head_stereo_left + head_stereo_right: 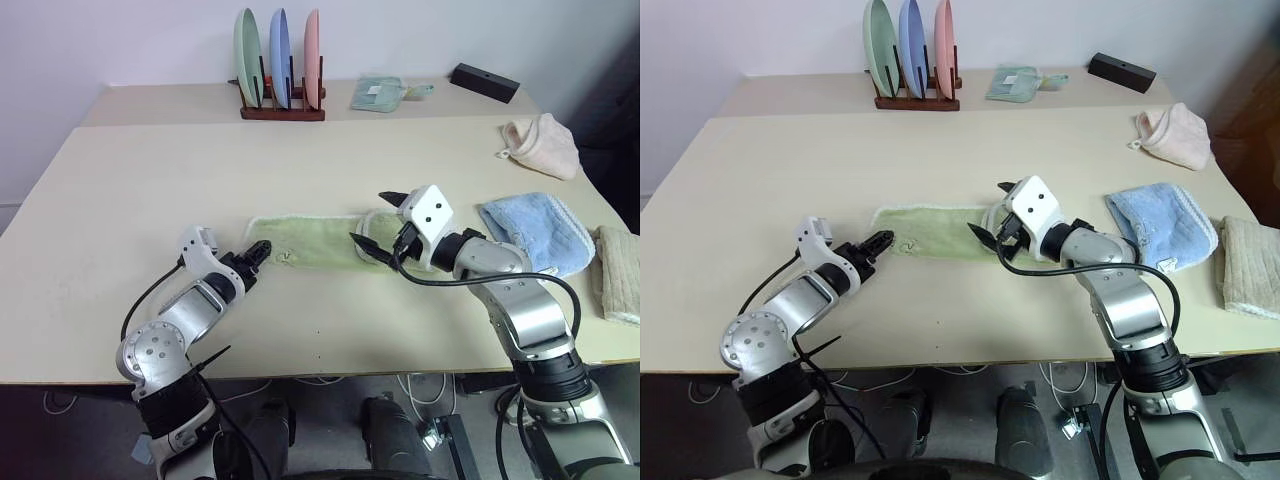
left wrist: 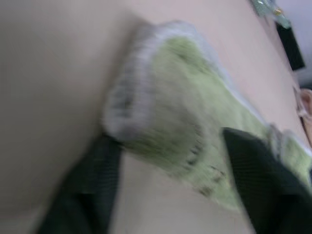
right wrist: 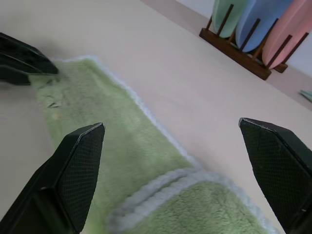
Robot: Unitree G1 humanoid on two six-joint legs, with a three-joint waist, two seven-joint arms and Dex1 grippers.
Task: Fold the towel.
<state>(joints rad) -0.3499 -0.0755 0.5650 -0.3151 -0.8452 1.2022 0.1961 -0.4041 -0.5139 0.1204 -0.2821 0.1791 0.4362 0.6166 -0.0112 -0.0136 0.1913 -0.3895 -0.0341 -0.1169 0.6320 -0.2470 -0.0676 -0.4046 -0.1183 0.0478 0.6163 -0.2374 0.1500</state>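
The towel (image 1: 315,240) is light green with white edging and lies as a long narrow strip across the middle of the table (image 1: 150,200). My left gripper (image 1: 258,252) sits low at the strip's left end. In the left wrist view its fingers (image 2: 97,165) stand apart, with the towel's end (image 2: 180,97) between them. My right gripper (image 1: 372,220) hovers open just above the strip's right end, where a doubled-over layer (image 3: 195,204) lies. The right wrist view looks along the towel to the left gripper's dark fingers (image 3: 29,66) at the far corner.
A light blue folded towel (image 1: 535,232) lies just right of my right arm, a beige cloth (image 1: 620,272) at the table's right edge, a pale pink cloth (image 1: 545,143) behind them. At the back stand a wooden rack (image 1: 282,105) with three plates, a small teal plastic item and a black box (image 1: 485,82).
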